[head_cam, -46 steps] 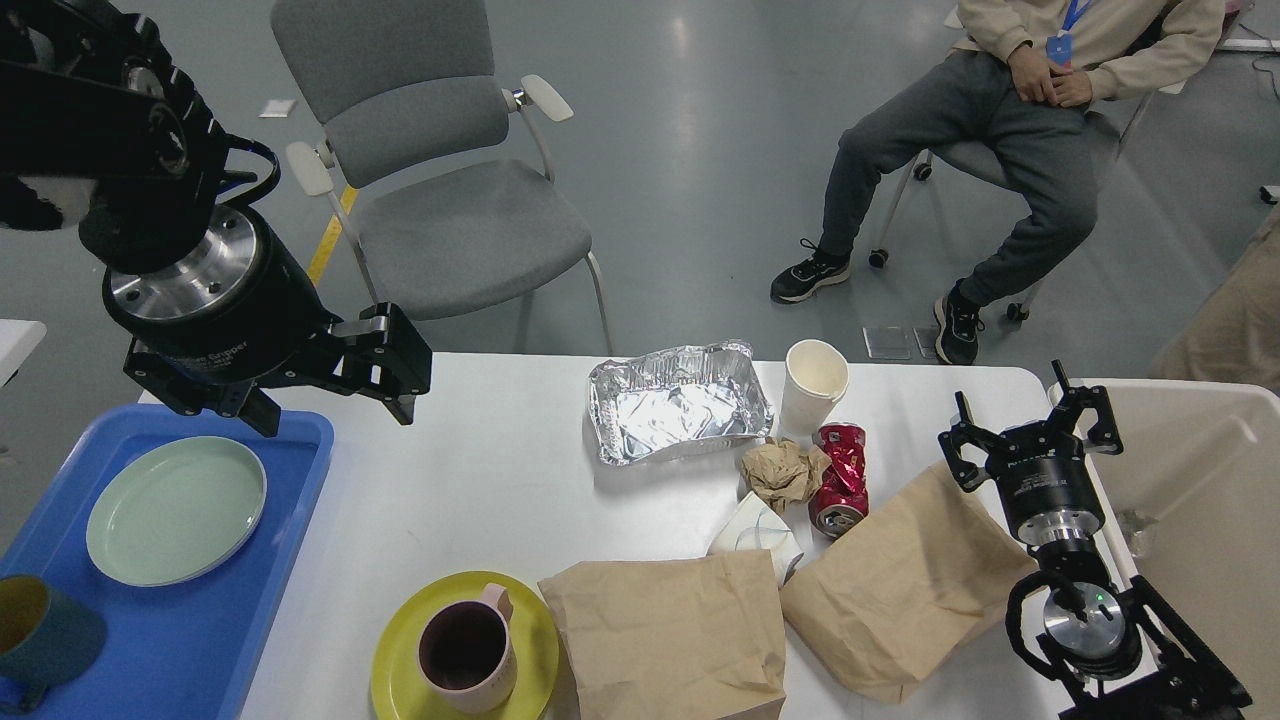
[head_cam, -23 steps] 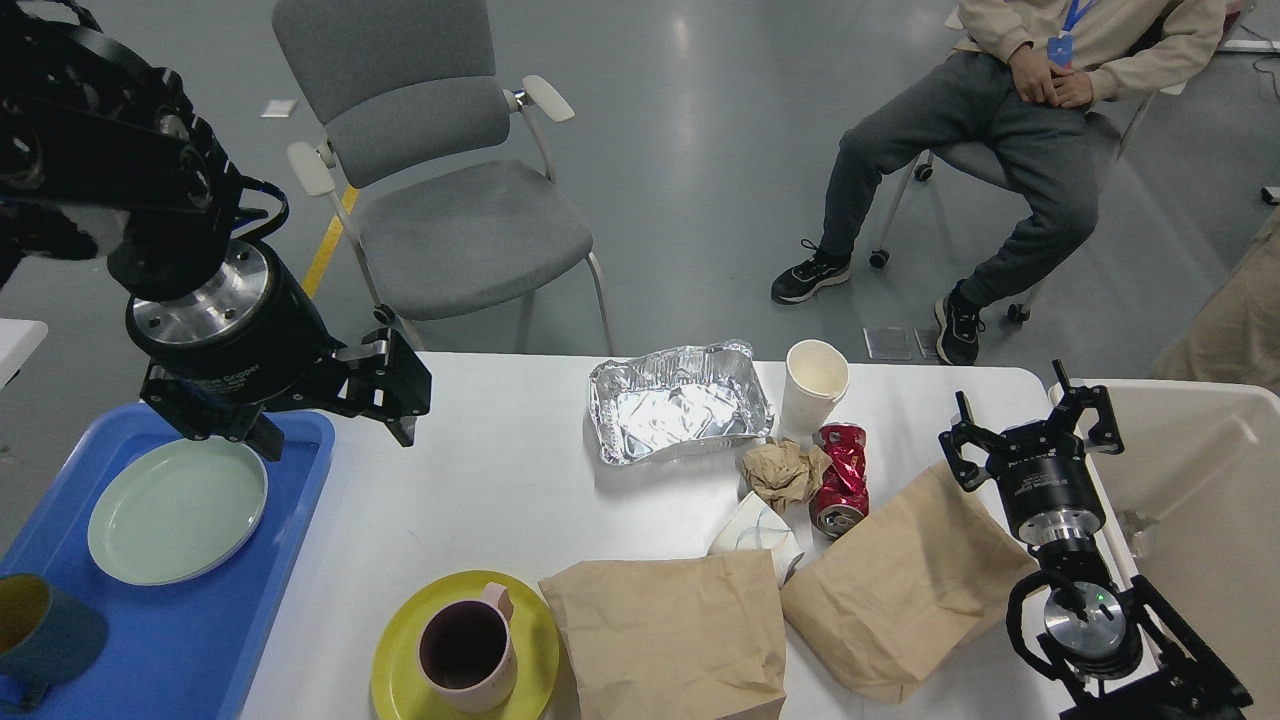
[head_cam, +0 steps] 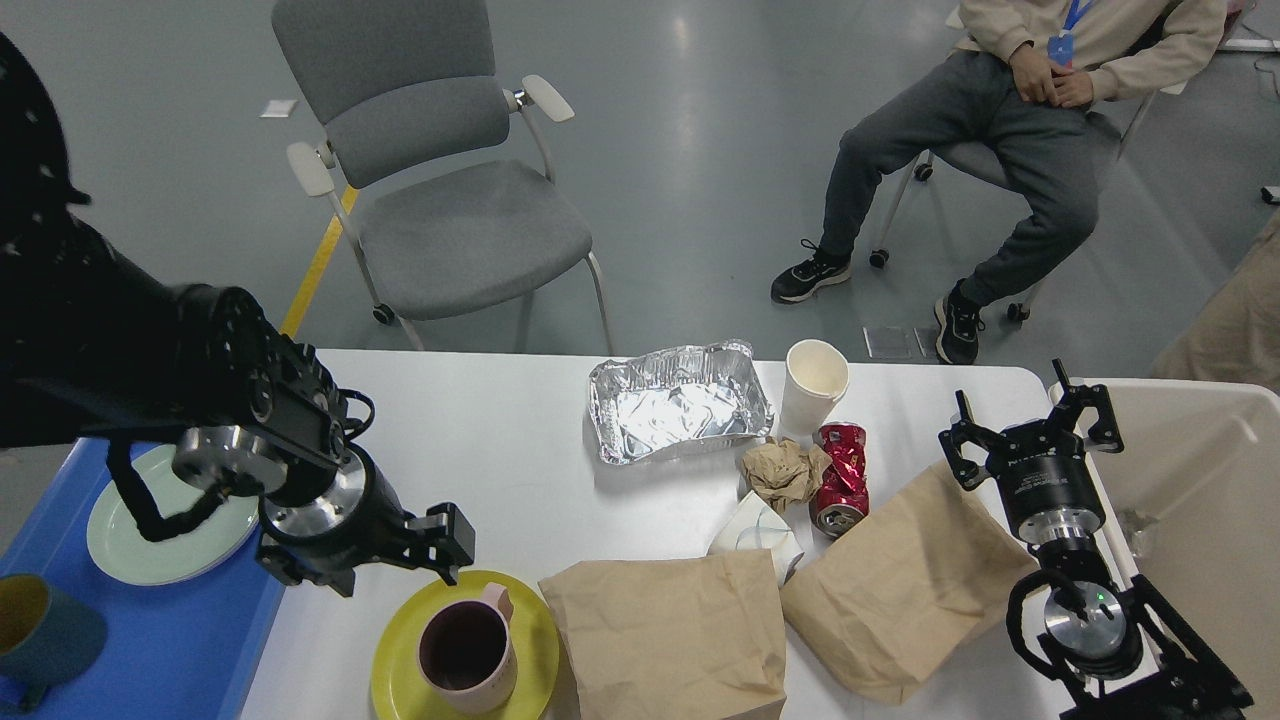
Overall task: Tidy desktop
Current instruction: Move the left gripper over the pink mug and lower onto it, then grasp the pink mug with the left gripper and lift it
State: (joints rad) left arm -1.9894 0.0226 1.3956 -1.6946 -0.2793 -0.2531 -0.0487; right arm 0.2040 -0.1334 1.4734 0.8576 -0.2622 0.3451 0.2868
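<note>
The white desktop [head_cam: 500, 450] holds a foil tray [head_cam: 680, 402], a paper cup [head_cam: 815, 385], a crushed red can [head_cam: 840, 475], a crumpled brown paper ball [head_cam: 782, 472], a squashed white cup [head_cam: 757, 535] and two brown paper bags [head_cam: 670, 630] [head_cam: 900, 585]. A pink mug [head_cam: 468, 650] stands on a yellow plate [head_cam: 395, 665] at the front. My left gripper [head_cam: 385, 562] hangs open well above the table near the plate's far-left side, holding nothing. At the desktop's right edge my right gripper [head_cam: 1025, 422] is open and empty beside the right bag.
A blue tray [head_cam: 170, 650] at the left carries a pale green plate [head_cam: 125, 550] and a dark teal mug [head_cam: 45, 630]. A cream bin [head_cam: 1210, 480] stands at the right. Behind the desktop are a grey chair [head_cam: 450, 200] and a seated person [head_cam: 1010, 130].
My left arm has come almost straight down, and is still well above the height of the yellow plate. The right arm and the objects have not moved.
</note>
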